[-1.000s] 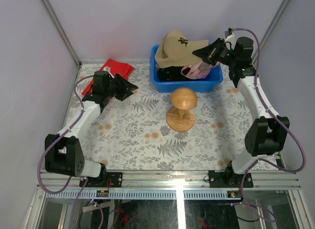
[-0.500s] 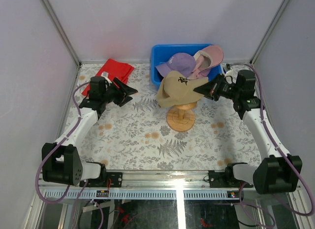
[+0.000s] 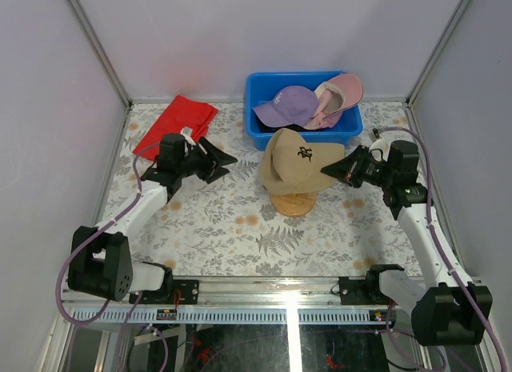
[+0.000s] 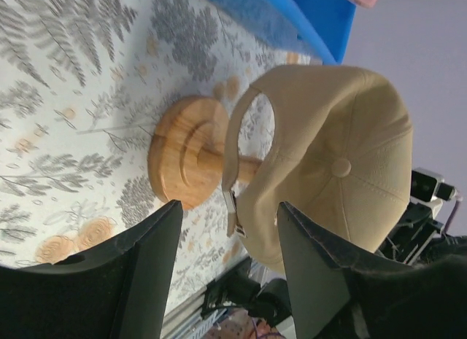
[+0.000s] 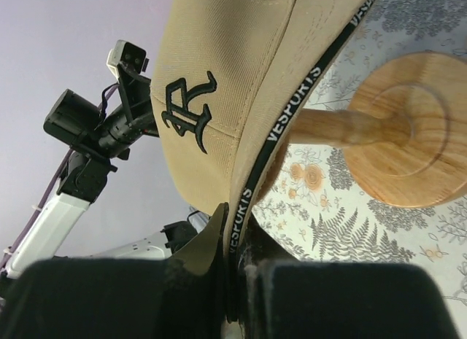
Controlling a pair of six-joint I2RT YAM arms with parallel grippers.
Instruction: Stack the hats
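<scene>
The tan cap (image 3: 298,162) with a black logo sits over the top of the wooden stand (image 3: 293,202) at mid-table. My right gripper (image 3: 346,169) is shut on its brim edge; the right wrist view shows the cap (image 5: 241,84) pinched between the jaws beside the stand (image 5: 398,135). My left gripper (image 3: 222,159) is open and empty, a little to the left of the cap; its wrist view shows the cap's back (image 4: 343,164) and the stand's base (image 4: 186,153). A purple cap (image 3: 286,104) and a pink cap (image 3: 340,94) lie in the blue bin (image 3: 254,90). The black cap is mostly hidden.
A folded red cloth (image 3: 176,124) lies at the back left of the patterned table. The blue bin stands against the back wall. Side walls close in left and right.
My right gripper carried the tan cap from above the bin forward and down onto the wooden stand. My left gripper moved right, toward the stand.
</scene>
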